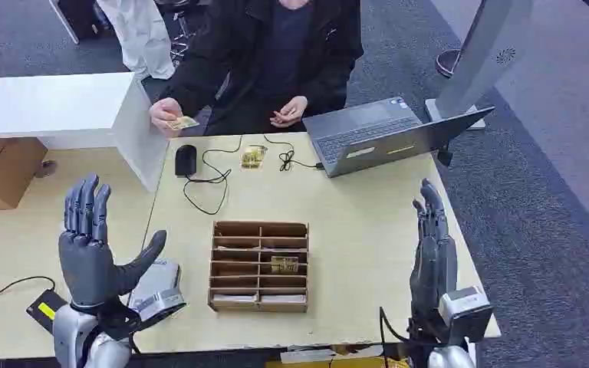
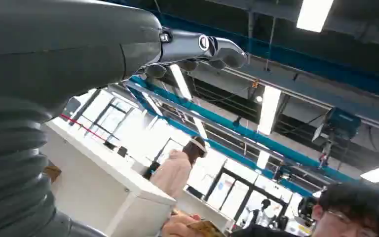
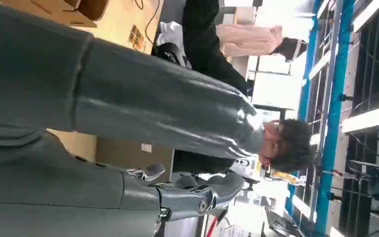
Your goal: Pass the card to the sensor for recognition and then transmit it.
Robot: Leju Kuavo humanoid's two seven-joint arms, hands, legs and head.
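A person in a dark jacket sits across the table and holds a yellowish card (image 1: 182,123) in one hand by the white counter. A small stack of cards (image 1: 252,156) lies on the table in front of them, and another card (image 1: 284,264) rests in the brown slotted box (image 1: 259,265). A black computer mouse (image 1: 185,159) with a cable sits left of the stack. My left hand (image 1: 92,245) is raised at the near left, fingers spread and empty. My right hand (image 1: 432,245) stands upright at the near right, fingers straight, holding nothing. The left wrist view catches the card (image 2: 205,228) in the person's hand.
An open grey laptop (image 1: 383,136) sits at the far right of the table. A white counter (image 1: 61,107) and a cardboard box (image 1: 4,170) are at the left. A black device with a yellow label (image 1: 46,310) lies near my left wrist. A grey stand (image 1: 479,61) rises behind the laptop.
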